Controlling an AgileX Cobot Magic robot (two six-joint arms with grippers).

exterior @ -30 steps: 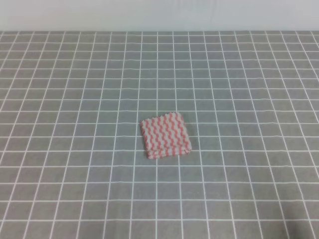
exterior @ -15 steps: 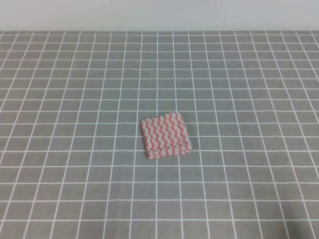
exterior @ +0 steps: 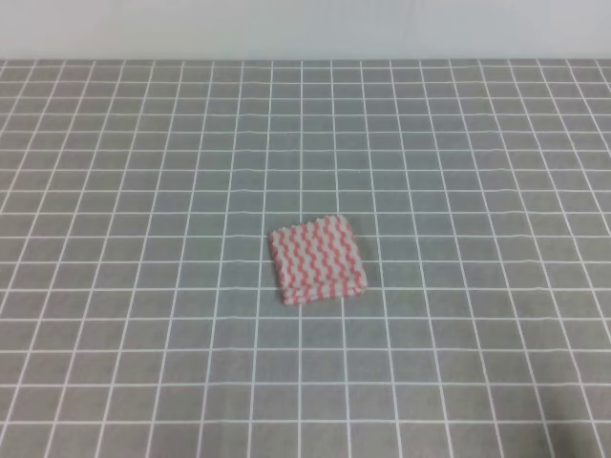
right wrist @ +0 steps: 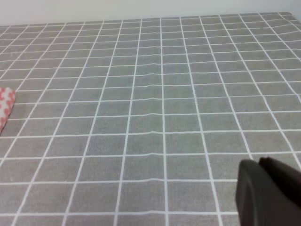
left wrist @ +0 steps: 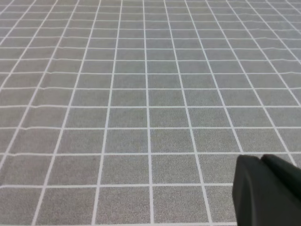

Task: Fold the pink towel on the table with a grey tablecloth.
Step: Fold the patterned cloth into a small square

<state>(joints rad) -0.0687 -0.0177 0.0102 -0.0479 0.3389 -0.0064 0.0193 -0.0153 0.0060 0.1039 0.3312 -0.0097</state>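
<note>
The pink towel (exterior: 317, 259) lies as a small folded square, stacked in layers, at the middle of the table with a grey tablecloth (exterior: 143, 191). Neither arm shows in the exterior high view. In the left wrist view only grey cloth (left wrist: 141, 94) lies ahead; my left gripper (left wrist: 261, 159) shows as two dark fingertips pressed together at the bottom right, holding nothing. The right wrist view catches a corner of the towel (right wrist: 4, 106) at its left edge. My right gripper (right wrist: 258, 161) sits low at the right, far from that corner, its fingertips together and empty.
A pale wall (exterior: 305, 29) runs along the table's far edge. The grey gridded cloth stretches on every side of the towel, with slight ripples in it (right wrist: 150, 75).
</note>
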